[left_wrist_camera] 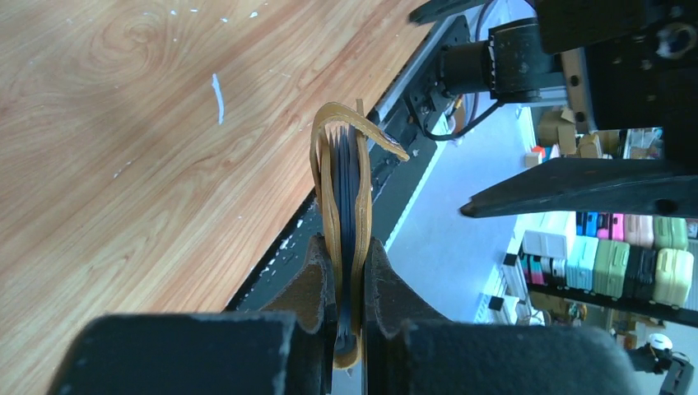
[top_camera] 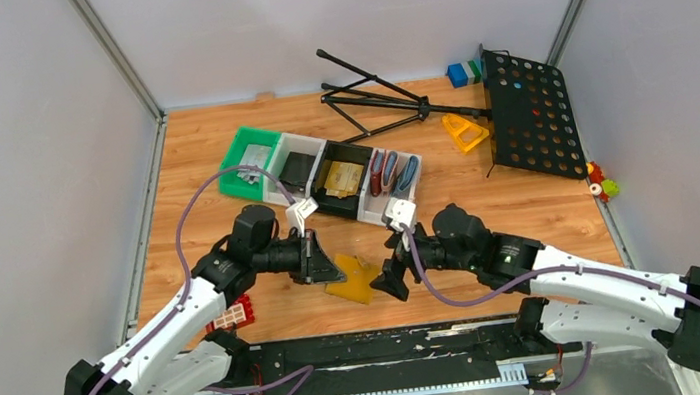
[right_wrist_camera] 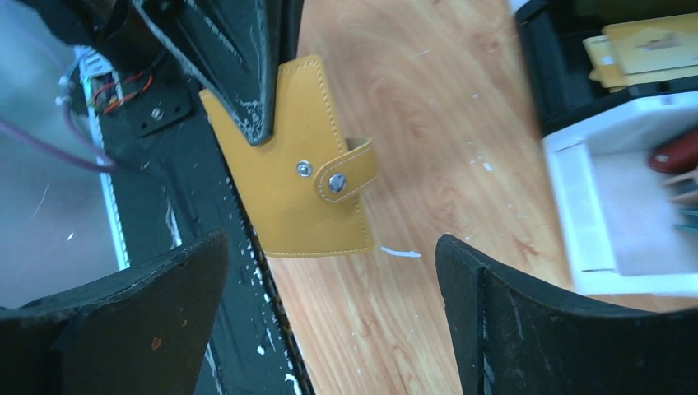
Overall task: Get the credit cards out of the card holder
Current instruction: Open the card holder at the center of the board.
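A wooden desk (top_camera: 528,206) lay between plain grey walls. The left hand (left_wrist_camera: 350,247) was clamped on the card holder (left_wrist_camera: 342,164), its two pads pinching one edge so that the mustard leaves stood out of the grip, edge-on to the wrist camera. Between the leaves ran a dark blue layer (lining or more cards, it could not be told), and the gripped edge was hidden between the pads. The right hand (right_wrist_camera: 331,240) stood wide open and held nothing. The holder's outer face, with its strap and two studs, showed just beyond the gap between its fingers, touching neither. A left finger covered one corner of the holder in that view. From above, the holder sat between the two hands, over the near part of the desk. Further back, a row of bins (top_camera: 364,214) held gold-tan credit cards (top_camera: 342,178) in a black compartment, too small there to count.
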You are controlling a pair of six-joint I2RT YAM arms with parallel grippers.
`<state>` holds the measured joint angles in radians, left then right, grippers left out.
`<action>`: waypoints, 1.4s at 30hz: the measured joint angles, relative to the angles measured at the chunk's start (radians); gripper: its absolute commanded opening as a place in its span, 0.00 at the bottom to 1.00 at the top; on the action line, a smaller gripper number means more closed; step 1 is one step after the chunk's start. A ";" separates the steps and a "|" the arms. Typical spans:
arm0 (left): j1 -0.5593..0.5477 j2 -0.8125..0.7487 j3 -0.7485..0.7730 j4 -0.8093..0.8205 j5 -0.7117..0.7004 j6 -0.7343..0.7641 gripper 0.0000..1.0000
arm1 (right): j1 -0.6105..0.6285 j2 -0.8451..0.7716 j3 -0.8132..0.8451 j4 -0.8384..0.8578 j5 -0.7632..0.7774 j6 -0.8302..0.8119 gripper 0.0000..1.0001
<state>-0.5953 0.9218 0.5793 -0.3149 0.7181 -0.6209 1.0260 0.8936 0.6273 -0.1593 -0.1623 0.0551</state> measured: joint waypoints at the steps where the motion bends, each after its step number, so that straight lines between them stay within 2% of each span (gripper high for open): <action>1: -0.002 0.000 0.003 0.001 0.006 0.001 0.00 | 0.000 0.013 0.000 0.000 -0.018 -0.005 0.95; 3: -0.008 -0.003 0.003 0.005 0.014 0.001 0.00 | 0.000 0.040 0.000 0.000 -0.050 -0.010 0.94; 5: -0.016 -0.004 0.003 0.006 0.023 0.001 0.00 | 0.000 0.056 0.000 0.000 -0.068 -0.014 0.87; 11: -0.034 -0.004 0.003 0.016 0.042 0.001 0.00 | 0.000 0.089 0.008 0.001 -0.110 -0.032 0.43; 17: -0.034 0.005 0.009 0.019 0.048 0.003 0.00 | 0.000 0.082 0.021 -0.015 -0.088 -0.031 0.27; 21: -0.035 0.012 0.015 0.019 0.048 0.005 0.00 | 0.000 0.028 0.021 -0.024 -0.044 -0.027 0.13; 24: -0.037 0.012 0.015 0.019 0.048 0.006 0.00 | 0.000 -0.027 0.016 -0.023 -0.004 -0.023 0.07; 25: -0.037 0.011 0.015 0.019 0.048 0.006 0.00 | 0.000 -0.043 0.013 -0.023 0.007 -0.023 0.07; 26: -0.038 0.011 0.015 0.019 0.048 0.006 0.00 | 0.000 -0.054 0.010 -0.024 0.017 -0.023 0.11; 27: -0.037 0.011 0.015 0.019 0.048 0.006 0.00 | 0.000 -0.060 0.009 -0.024 0.026 -0.023 0.24; 28: -0.037 0.011 0.015 0.019 0.048 0.006 0.00 | 0.000 -0.061 0.009 -0.024 0.031 -0.022 0.45; 29: -0.038 0.011 0.015 0.019 0.049 0.006 0.00 | 0.000 -0.061 0.009 -0.024 0.032 -0.019 0.61; 30: -0.038 0.011 0.015 0.020 0.050 0.005 0.00 | 0.000 -0.060 0.008 -0.026 0.028 -0.021 0.70; 31: -0.038 0.011 0.015 0.020 0.052 0.005 0.00 | 0.000 -0.059 0.008 -0.026 0.018 -0.026 0.73; 37: -0.038 0.008 0.015 0.021 0.062 -0.002 0.00 | 0.000 -0.010 0.008 -0.016 -0.050 -0.035 0.73; 40: -0.039 0.001 0.015 0.024 0.063 -0.005 0.00 | 0.000 0.034 0.008 -0.016 -0.074 -0.034 0.68; 42: -0.039 -0.002 0.015 0.034 0.063 -0.008 0.00 | 0.000 0.059 0.008 -0.016 -0.084 -0.033 0.59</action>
<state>-0.6346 0.9195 0.5941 -0.2813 0.7811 -0.6285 1.0260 0.9527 0.6353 -0.1749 -0.2462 0.0219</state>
